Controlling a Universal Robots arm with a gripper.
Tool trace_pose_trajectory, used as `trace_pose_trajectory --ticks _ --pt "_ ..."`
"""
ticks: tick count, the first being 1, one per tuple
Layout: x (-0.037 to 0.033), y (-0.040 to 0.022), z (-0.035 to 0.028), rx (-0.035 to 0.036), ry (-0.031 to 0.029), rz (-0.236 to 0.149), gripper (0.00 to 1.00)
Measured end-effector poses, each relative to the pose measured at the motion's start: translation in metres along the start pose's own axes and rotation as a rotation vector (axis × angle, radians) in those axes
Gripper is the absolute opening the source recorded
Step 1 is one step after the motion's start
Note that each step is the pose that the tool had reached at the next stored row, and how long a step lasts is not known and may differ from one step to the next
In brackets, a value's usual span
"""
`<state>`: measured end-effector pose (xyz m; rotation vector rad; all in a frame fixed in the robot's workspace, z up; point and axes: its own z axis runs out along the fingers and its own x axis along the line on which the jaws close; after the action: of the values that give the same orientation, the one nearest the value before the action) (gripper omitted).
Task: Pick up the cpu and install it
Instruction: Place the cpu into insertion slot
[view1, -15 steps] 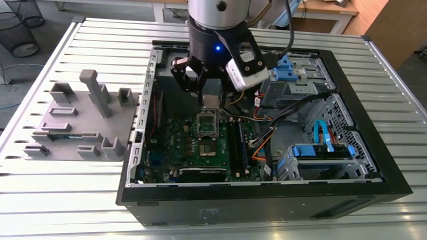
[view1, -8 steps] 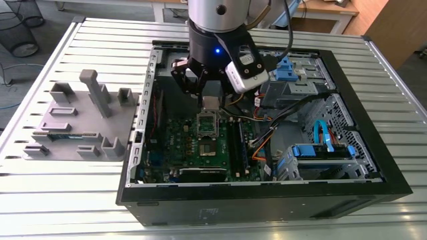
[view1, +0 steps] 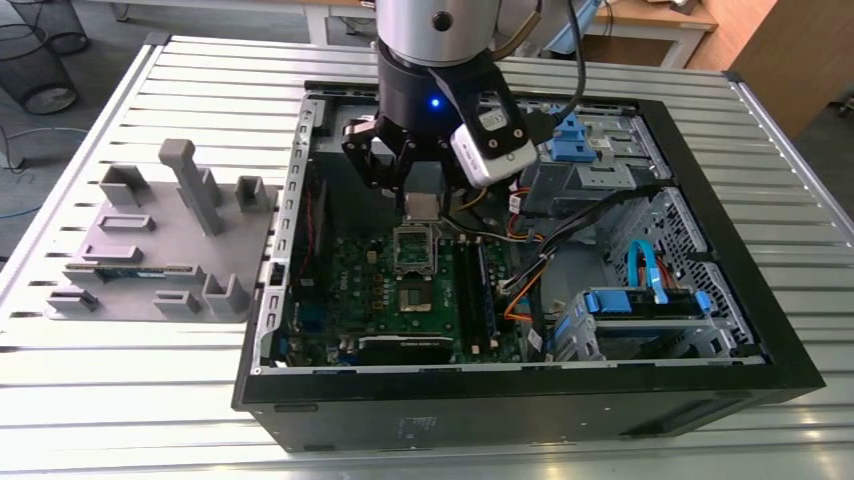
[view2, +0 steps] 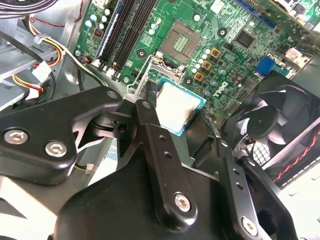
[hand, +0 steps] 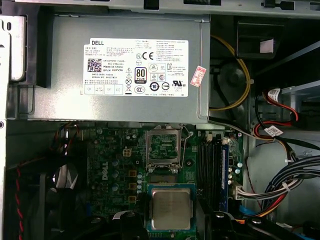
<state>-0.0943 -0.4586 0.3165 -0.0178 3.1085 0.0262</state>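
Note:
The cpu (view1: 422, 206) is a small square chip with a silvery top and a thin pale rim, and my gripper (view1: 420, 198) is shut on it. It hangs inside the open computer case (view1: 534, 395), well above the motherboard. In both wrist views the cpu (view2: 178, 106) (hand: 171, 208) sits between my black fingers (view2: 148, 117), held by two opposite edges. The open square socket (view1: 416, 250) (view2: 181, 37) (hand: 162, 146) lies a short way beyond the chip, with its metal frame swung open beside it.
A big grey box with a white label (hand: 135, 65) lines the case wall beyond the socket. Memory slots (hand: 215, 165), bundled cables (hand: 270, 130) and a black fan (view2: 270, 125) crowd the socket's sides. A grey parts fixture (view1: 160, 240) stands at the exterior view's left of the case.

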Motion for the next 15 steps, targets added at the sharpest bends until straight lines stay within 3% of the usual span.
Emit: trace_pose_trajectory --ticks 15 --pt "0.0003 -0.0011 0.0066 0.0018 0.0 0.0 0.47"
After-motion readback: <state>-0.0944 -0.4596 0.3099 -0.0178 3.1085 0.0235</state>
